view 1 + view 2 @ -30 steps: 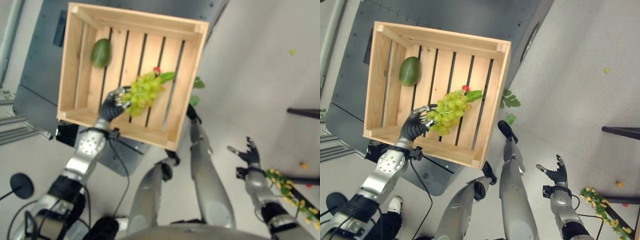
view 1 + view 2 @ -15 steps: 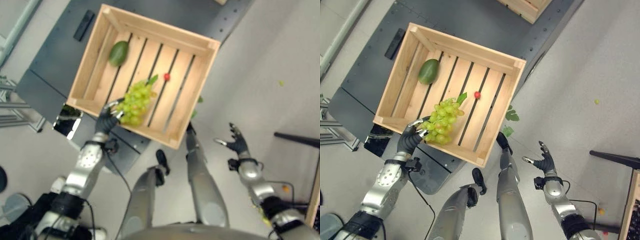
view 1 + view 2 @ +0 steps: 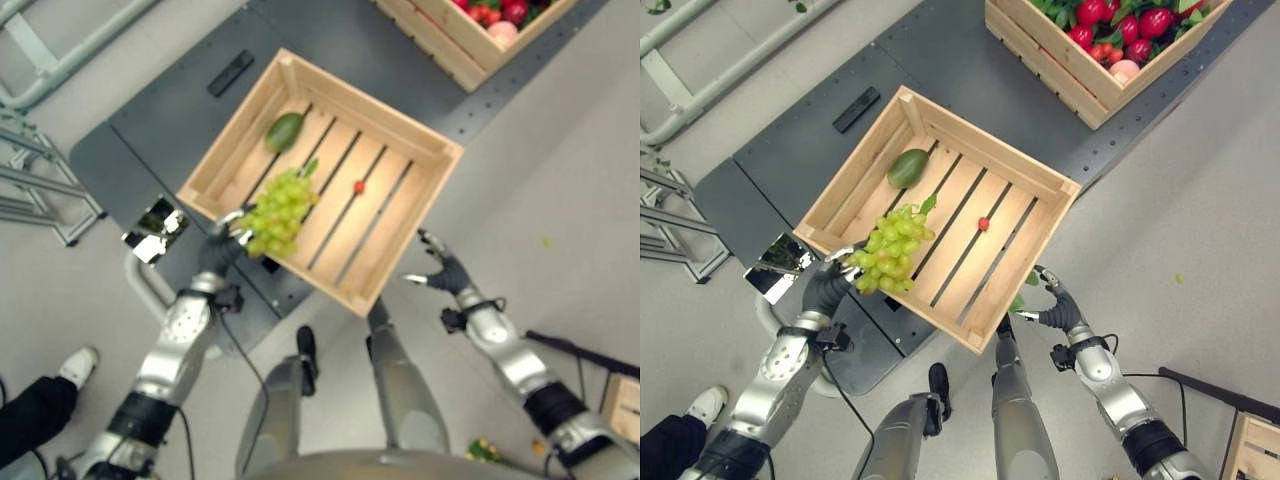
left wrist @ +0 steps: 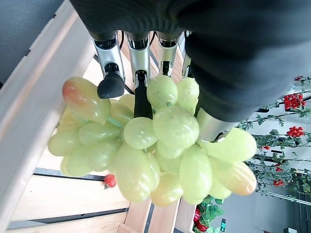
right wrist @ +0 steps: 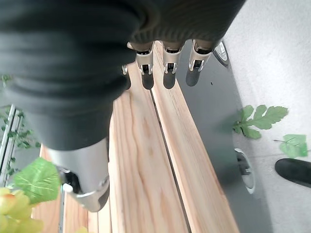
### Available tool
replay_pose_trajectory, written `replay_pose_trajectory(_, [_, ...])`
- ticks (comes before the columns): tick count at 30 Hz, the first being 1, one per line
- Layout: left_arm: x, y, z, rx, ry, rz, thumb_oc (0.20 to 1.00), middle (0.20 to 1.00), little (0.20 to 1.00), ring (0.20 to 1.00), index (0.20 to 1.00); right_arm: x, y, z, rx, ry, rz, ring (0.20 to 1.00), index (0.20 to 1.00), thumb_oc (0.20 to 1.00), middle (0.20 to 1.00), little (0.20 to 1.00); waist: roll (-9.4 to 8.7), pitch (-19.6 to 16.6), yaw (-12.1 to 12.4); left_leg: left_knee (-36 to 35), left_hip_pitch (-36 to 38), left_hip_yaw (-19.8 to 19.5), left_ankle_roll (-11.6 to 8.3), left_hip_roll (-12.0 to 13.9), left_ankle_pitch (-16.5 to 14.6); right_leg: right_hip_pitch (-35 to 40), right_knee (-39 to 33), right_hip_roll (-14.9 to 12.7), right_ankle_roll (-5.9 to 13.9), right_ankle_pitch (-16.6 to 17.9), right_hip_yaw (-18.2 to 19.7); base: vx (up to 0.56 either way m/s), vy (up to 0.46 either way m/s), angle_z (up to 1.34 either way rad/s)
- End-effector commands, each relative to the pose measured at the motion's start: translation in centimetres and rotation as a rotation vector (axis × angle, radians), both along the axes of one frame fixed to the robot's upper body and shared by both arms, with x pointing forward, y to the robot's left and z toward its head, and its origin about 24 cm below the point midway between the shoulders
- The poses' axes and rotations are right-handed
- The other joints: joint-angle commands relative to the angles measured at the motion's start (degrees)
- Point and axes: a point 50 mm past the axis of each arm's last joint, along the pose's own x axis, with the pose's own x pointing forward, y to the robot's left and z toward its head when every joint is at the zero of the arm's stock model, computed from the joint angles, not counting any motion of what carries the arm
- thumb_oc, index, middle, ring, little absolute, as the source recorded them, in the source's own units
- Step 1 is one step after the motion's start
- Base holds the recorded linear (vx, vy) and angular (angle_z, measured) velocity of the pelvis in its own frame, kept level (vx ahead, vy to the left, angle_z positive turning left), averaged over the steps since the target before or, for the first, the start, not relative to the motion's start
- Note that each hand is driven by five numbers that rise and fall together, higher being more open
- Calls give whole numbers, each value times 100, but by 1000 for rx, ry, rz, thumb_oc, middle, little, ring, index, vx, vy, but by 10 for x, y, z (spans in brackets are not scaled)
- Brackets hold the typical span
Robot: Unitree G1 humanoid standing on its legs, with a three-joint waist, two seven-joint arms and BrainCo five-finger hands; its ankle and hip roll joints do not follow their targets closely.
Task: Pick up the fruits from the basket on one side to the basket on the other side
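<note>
1. Left wrist view: a bunch of green grapes [image 4: 155, 150] is clasped by the curled fingers [image 4: 141, 73] of the left hand [image 3: 825, 290], above the near wall of the slatted wooden crate [image 3: 1040, 180].
2. The right hand [image 3: 1055, 310] is held empty, fingers spread, just outside the crate's corner.
3. The carry step is judged underway; transfer toward the far fruit crate [image 3: 1040, 60] is called for next.
4. An avocado [image 3: 907, 167] and 1 small red fruit [image 3: 983, 224] are left beyond the fingertips.

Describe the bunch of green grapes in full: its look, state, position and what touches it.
The bunch of green grapes is a plump cluster of pale yellow-green berries, some blushed orange, with a green leaf at its far end. The left hand grips it, fingers curled round its top. It hangs over the near-left part of the slatted wooden crate.
</note>
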Motion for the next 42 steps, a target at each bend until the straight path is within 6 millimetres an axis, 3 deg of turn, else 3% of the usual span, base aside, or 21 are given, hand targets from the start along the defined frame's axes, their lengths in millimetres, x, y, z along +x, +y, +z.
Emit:
replay_pose_trajectory(1, [-8,-6,16,17,-86,-71,200,200,200,200,200,1,15,0,-53,-5,106,1000,1000,1000,1000,1000,-21,-358,77,-743,-375,-188,-193,-31,985,895,-463,181,114,-753,-17,9,-11,8])
replay_pose_trajectory(6, [-12,-2,15,45,-90,-51,200,200,200,200,200,1,22,5,-15,-20,126,1000,1000,1000,1000,1000,-68,-486,153,-808,-297,-279,-176,-47,998,973,-483,185,100,-790,-89,15,-17,11])
replay_pose_trajectory(12, [-14,-2,21,32,-118,-48,200,200,200,200,200,6,34,26,19,-96,191,1000,1000,1000,1000,1000,-121,-591,241,-899,-184,-389,-171,-69,1025,1063,-498,187,76,-829,-172,19,-22,9])
replay_pose_trajectory(19, [-10,-17,32,8,-162,-121,200,200,200,200,200,15,62,43,62,-146,290,1000,1000,1000,1000,1000,-216,-807,379,-966,-55,-520,-167,-82,1023,1217,-521,197,53,-889,-292,18,-23,14])
replay_pose_trajectory(29, [-7,-33,34,-19,-172,-174,200,200,200,200,200,24,92,50,116,-155,345,1000,1000,1000,1000,1000,-278,-1071,545,-1134,168,-679,-149,-81,1035,1395,-558,214,34,-957,-415,22,-21,15])
replay_pose_trajectory(36, [-7,-36,44,-23,-217,-196,200,200,200,200,200,22,96,41,147,-114,344,1000,1000,1000,1000,1000,-328,-1201,591,-1223,286,-742,-146,-77,1040,1483,-569,221,19,-985,-488,15,-14,6])
replay_pose_trajectory(42, [-10,-38,60,-53,-281,-229,200,200,200,200,200,14,95,11,153,8,319,1000,1000,1000,1000,1000,-325,-1330,609,-1380,361,-800,-144,-57,1096,1500,-569,238,12,-1016,-534,1,-1,2])
